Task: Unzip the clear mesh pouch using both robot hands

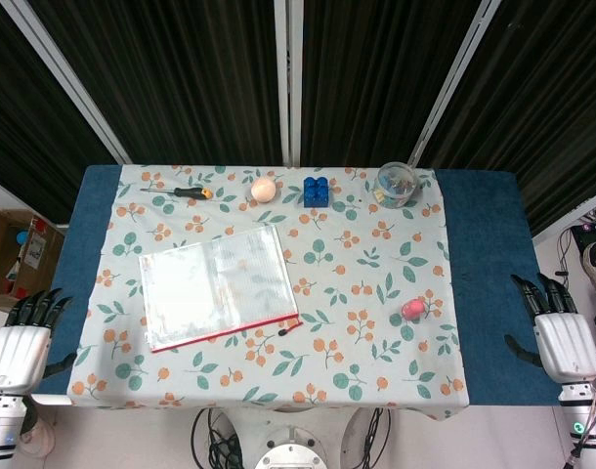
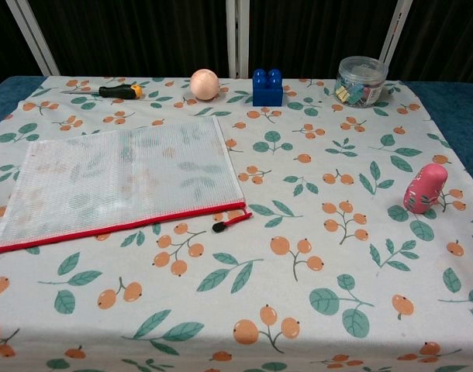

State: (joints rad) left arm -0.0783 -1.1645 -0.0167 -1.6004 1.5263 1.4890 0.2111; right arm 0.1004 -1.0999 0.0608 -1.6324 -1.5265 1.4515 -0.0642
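The clear mesh pouch (image 1: 216, 284) lies flat on the left half of the floral tablecloth, its red zipper edge (image 2: 120, 226) along the near side. The zipper pull with its black tip (image 2: 230, 223) sticks out at the pouch's near right corner. My left hand (image 1: 21, 342) hangs off the table's left edge, fingers apart, holding nothing. My right hand (image 1: 562, 332) hangs off the right edge, also with fingers apart and empty. Both hands are far from the pouch and appear only in the head view.
Along the far edge stand a screwdriver (image 2: 112, 91), a peach ball (image 2: 205, 84), a blue block (image 2: 267, 87) and a clear jar of clips (image 2: 360, 80). A pink figure (image 2: 425, 188) stands at the right. A cardboard box (image 1: 20, 256) sits beside the table on the left.
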